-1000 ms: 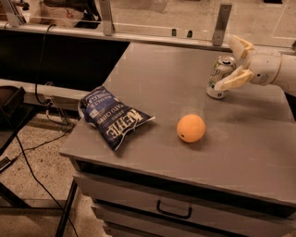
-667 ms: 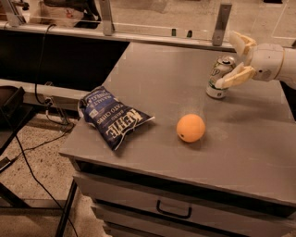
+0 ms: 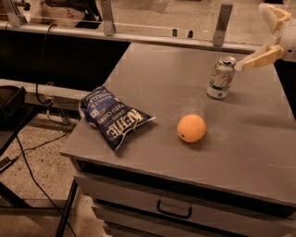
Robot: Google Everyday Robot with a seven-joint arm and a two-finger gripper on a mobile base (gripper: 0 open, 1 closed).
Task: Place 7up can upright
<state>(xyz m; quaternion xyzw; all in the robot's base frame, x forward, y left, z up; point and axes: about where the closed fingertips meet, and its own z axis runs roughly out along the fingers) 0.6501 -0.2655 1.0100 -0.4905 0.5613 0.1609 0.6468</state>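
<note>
The 7up can [image 3: 220,77], silver-white with green markings and a pull-tab top, stands upright on the grey table [image 3: 175,83] towards its far right. My gripper [image 3: 252,38] is at the upper right edge of the view, just right of and above the can. It is open and empty. Its lower finger [image 3: 258,58] points at the can's top rim with a small gap, and its upper finger [image 3: 274,13] is well above.
An orange [image 3: 191,128] lies in front of the can near the table's middle. A blue chip bag [image 3: 113,116] lies at the front left corner. A drawer with a handle [image 3: 174,211] is below the tabletop. Cables run over the floor at left.
My gripper has let go of the can and drawn back up and to the right. The can stays standing upright in place.
</note>
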